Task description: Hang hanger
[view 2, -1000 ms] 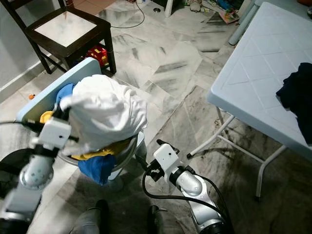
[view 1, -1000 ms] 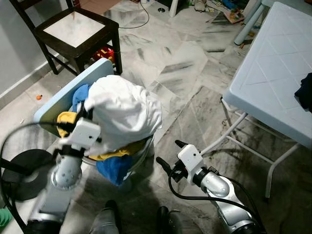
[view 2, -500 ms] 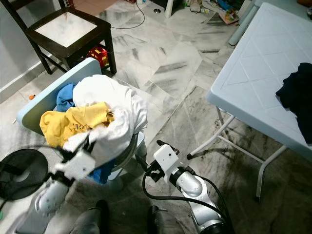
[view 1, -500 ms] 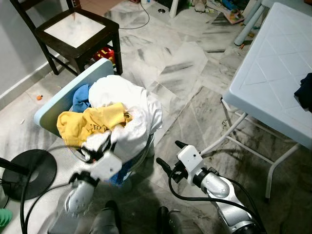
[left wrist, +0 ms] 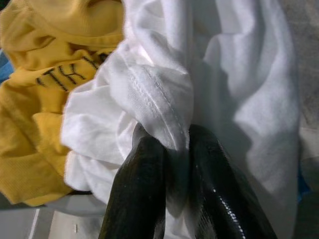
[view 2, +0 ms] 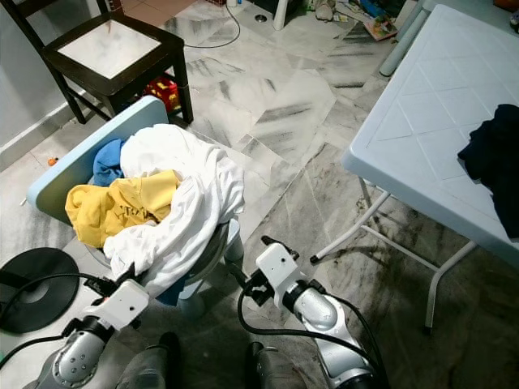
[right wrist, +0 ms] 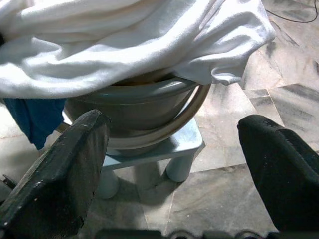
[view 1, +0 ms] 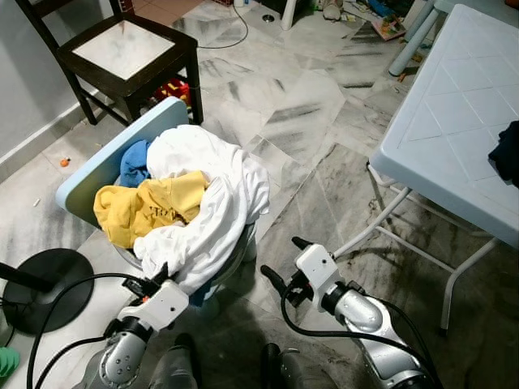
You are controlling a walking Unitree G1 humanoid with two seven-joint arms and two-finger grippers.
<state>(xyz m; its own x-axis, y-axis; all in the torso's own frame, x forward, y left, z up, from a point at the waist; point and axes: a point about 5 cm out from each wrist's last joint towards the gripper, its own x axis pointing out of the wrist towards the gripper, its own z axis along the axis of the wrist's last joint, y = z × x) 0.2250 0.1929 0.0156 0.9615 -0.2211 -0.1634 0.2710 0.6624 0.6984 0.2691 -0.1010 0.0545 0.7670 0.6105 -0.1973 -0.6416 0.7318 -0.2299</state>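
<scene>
Left gripper point(left wrist: 172, 149), lower left, pinches white shirt point(view 1: 215, 203); right gripper point(view 1: 280, 258) wide, empty. Lift slowly, clear yellow shirt point(view 1: 146, 207).

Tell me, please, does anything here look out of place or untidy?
Yes. The white garment spills over the rim of the laundry basin, pinched by the left gripper. A dark garment lies at the table edge, and a small orange thing lies on the floor.

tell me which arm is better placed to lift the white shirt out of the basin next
Left. The left gripper is already shut on a fold of the white shirt at the near edge of the basin. The right gripper hangs open beside the basin, holding nothing.
</scene>
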